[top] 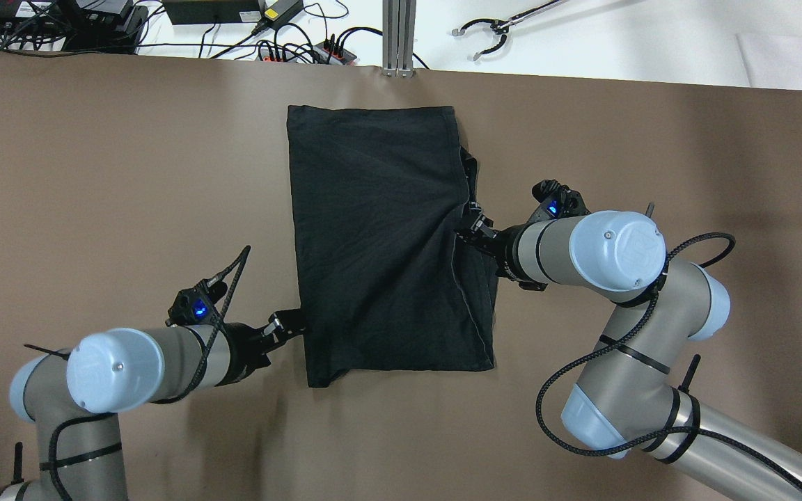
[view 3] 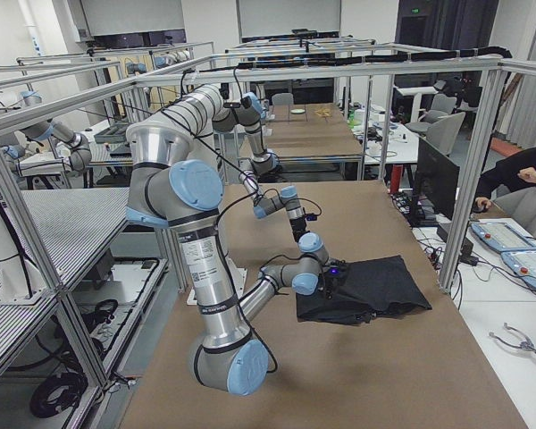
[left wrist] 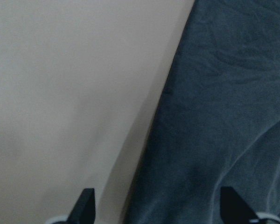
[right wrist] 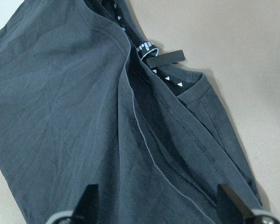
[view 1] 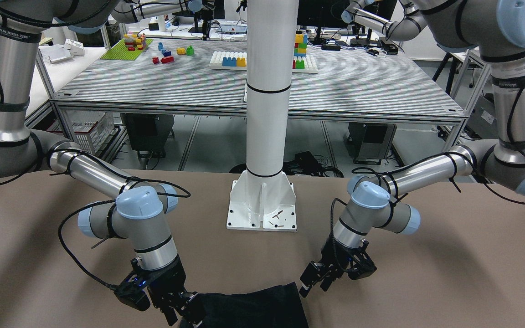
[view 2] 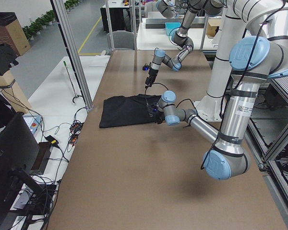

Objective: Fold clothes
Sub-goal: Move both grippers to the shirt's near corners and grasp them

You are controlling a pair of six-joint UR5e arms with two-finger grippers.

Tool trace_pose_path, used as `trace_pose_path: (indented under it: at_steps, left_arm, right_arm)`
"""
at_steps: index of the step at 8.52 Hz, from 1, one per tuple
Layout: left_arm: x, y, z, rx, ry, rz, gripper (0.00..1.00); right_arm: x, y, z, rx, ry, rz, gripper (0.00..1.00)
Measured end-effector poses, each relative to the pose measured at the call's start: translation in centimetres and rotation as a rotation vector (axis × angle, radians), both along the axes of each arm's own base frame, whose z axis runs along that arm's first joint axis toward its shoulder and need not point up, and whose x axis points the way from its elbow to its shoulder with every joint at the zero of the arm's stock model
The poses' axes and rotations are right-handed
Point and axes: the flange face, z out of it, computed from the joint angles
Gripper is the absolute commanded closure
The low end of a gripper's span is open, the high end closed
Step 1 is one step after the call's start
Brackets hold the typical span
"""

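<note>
**Asker:** What lies on the table, and where?

**Describer:** One very dark, almost black garment (top: 380,236) lies flat on the brown table (top: 95,174). It is roughly rectangular and sits between the two arms. Its far edge is near the table edge on the side away from the robot.

**Asker:** Is any of it folded?

**Describer:** Along its right side a top layer lies over another. In the right wrist view, a stitched neckline (right wrist: 186,130) and a strip of tape (right wrist: 149,46) with small white marks show beside that layer.

**Asker:** Where is the left gripper?

**Describer:** The left gripper (top: 289,323) sits low at the garment's left edge, close to the near left corner. Seen from its wrist camera, its fingertips (left wrist: 86,205) stand wide apart. The fabric's edge runs between them, ungripped.

**Asker:** And the right one?

**Describer:** The right gripper (top: 472,228) is at the right edge, about halfway along, over the overlapping layers. Its fingertips (right wrist: 88,200) are also spread wide, with fabric below them. Whether they touch the cloth cannot be told.

**Asker:** Anything else nearby?

**Describer:** A white pillar (view 1: 267,91) stands on a base plate (view 1: 262,209) at the robot's side of the table, well apart from the garment
</note>
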Motion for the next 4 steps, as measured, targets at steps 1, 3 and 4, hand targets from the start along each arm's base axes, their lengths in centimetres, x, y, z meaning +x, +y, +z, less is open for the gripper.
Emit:
trace_pose_path:
  at_steps: [1,3,4]
  left_arm:
    - [1.6,1.3,-0.5,-0.033,0.019,-0.03,0.06]
    - [3.7,1.4,-1.0,-0.085,0.041,-0.082,0.06]
    - [4.3,1.2,-1.1,-0.099,0.045,-0.102,0.06]
  right_arm:
    - [0.0,0.0,0.0,0.001,0.001,0.011,0.09]
    - [0.0,0.1,-0.1,0.006,0.002,0.022,0.09]
    - [-0.1,0.2,-0.2,0.008,0.001,0.022,0.09]
